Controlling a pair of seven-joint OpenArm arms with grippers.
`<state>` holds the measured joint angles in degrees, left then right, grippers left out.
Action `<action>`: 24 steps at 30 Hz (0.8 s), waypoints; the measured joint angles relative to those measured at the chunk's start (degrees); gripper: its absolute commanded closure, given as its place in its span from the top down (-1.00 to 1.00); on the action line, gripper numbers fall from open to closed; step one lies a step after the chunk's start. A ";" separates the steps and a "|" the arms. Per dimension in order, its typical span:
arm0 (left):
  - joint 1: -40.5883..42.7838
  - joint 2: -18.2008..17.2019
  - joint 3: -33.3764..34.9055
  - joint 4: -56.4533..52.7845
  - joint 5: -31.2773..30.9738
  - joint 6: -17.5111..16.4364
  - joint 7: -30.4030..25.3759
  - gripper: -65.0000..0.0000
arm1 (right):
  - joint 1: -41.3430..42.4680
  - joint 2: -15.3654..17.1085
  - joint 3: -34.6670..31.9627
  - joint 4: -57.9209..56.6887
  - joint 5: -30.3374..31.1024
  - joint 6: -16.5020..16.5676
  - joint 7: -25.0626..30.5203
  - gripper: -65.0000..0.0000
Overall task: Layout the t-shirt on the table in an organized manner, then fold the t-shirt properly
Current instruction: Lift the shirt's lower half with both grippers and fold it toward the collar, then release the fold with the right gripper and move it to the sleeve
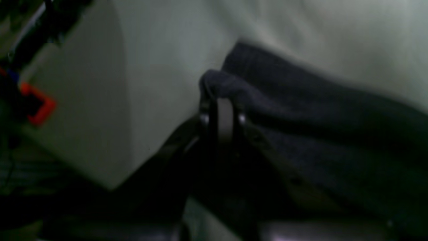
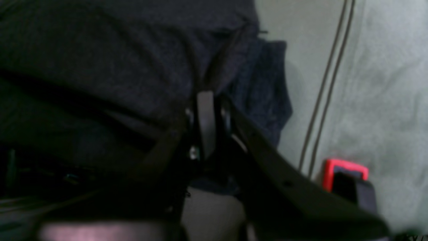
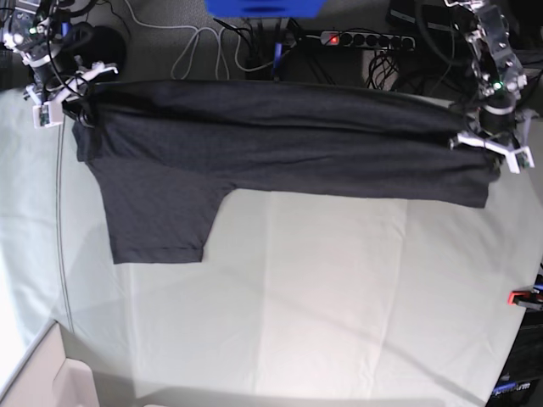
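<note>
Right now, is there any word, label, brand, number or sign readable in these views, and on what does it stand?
None can be read.
t-shirt: no print or label shows on its visible side.
table: plain cloth, no marking.
Power strip: any marking too small to read.

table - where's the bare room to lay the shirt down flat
Free: the pale grey-green cloth table below the stretched black cotton t-shirt, right of its hanging sleeve, out to the red clamp. Crowded: the far edge, with shirt and both arms.
</note>
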<state>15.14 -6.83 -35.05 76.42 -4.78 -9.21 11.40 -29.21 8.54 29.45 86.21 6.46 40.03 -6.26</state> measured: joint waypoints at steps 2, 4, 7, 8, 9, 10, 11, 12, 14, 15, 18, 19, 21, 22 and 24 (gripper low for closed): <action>0.13 0.02 0.00 -0.94 0.00 0.00 0.42 -0.98 | -0.28 0.00 -0.13 -0.02 0.00 0.00 0.11 -1.00; 0.00 0.00 0.00 -1.05 0.00 0.00 0.31 -0.98 | -1.07 -0.02 -0.81 -0.02 -0.04 0.00 0.04 -1.00; -0.26 0.02 0.00 -1.03 0.00 0.00 0.15 -0.98 | -1.09 -0.26 -1.03 -0.07 -0.02 0.00 -0.52 -1.00; -0.28 0.00 0.00 -1.03 0.02 0.00 0.17 -0.98 | -0.96 -0.26 -1.03 -0.07 -0.02 -0.02 -0.57 -1.00; -0.26 0.00 0.00 -1.03 0.02 0.00 0.17 -0.98 | -0.85 -0.26 -1.03 -0.09 -0.02 -0.02 -0.57 -1.00; -0.26 0.00 0.00 -1.03 0.07 0.00 0.17 -0.98 | -0.85 -0.22 -1.03 -0.39 0.02 0.00 -0.28 -1.00; -0.26 0.00 0.00 -1.03 0.28 0.00 0.17 -0.98 | -0.85 -0.11 -1.03 -1.01 0.02 0.00 -0.15 -1.00; -0.26 0.02 0.00 -1.03 0.24 0.00 0.20 -0.98 | -0.85 -0.04 -1.03 -1.77 0.00 -0.02 -0.15 -1.00; -0.26 0.00 0.00 -1.03 0.22 0.00 0.17 -0.98 | -0.87 0.00 -1.03 -3.04 -0.13 -0.02 -0.37 -1.00; -0.24 0.00 0.00 -1.03 0.22 0.00 0.17 -0.98 | -0.85 0.02 -1.03 -3.58 0.02 0.00 -0.26 -1.00; -0.13 -0.04 0.00 -1.64 0.20 -0.02 -0.31 -0.98 | -0.90 0.28 -1.03 -4.87 0.00 0.02 -0.35 -0.96; -0.33 -0.07 0.00 -2.56 0.28 -0.02 -0.44 -0.98 | -0.90 0.57 -1.05 -5.07 0.00 0.00 -0.42 -0.88; -0.57 -0.04 0.00 -4.37 0.35 -0.02 0.04 -0.98 | -0.92 1.16 -1.01 -5.18 0.00 0.00 -0.37 -0.69; -0.52 0.00 0.00 -4.87 0.39 -0.02 -0.04 -0.98 | -0.90 1.20 -0.98 -5.16 -0.02 -0.02 -0.37 -0.58; -0.42 0.00 0.00 -5.20 0.42 -0.04 -0.26 -0.92 | -0.92 1.22 -0.94 -4.96 0.00 0.00 -0.37 -0.38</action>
<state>14.72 -6.83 -35.05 71.22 -4.36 -9.26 11.14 -30.13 9.76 28.51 81.25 6.46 40.03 -6.63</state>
